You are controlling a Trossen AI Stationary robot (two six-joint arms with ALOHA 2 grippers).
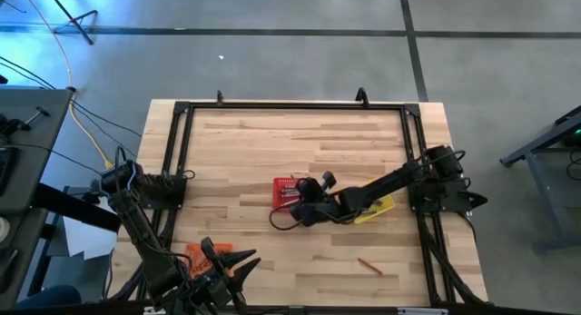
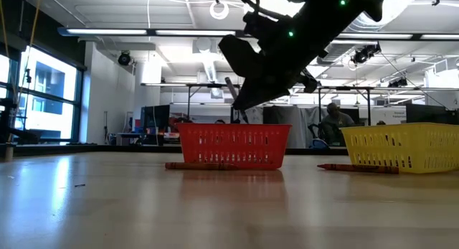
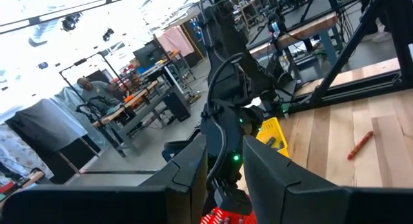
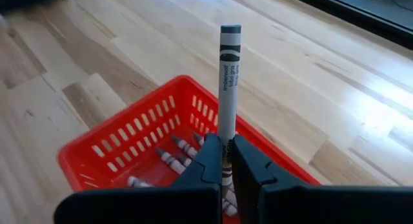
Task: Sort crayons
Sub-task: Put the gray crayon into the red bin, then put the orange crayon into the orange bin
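The right gripper (image 4: 226, 161) hangs over the red basket (image 4: 122, 143), its fingers clamped on a grey crayon (image 4: 228, 88) that stands up between them. Several more grey crayons (image 4: 174, 161) already lie in the bottom of that basket, so this one looks bound for the same place.

From above, the right arm reaches in from the table's right side, crossing over the yellow basket (image 1: 379, 209) to the red one. At table height the gripper sits a little above the basket's rim, tilted.

To finish the step well, the crayon should be let go only when it is well inside the walls, not over the rim. Its long free end could tip it outward as the fingers part, so lowering it and leaning it toward the basket's middle seems wise.

Other crayons wait on the table: a red one (image 1: 369, 265) lies in the open near the front edge, and one lies just beside each basket in the low view.

The left gripper (image 1: 221, 263) waits at the front left by an orange basket (image 1: 198, 254), fingers partly apart and holding nothing.
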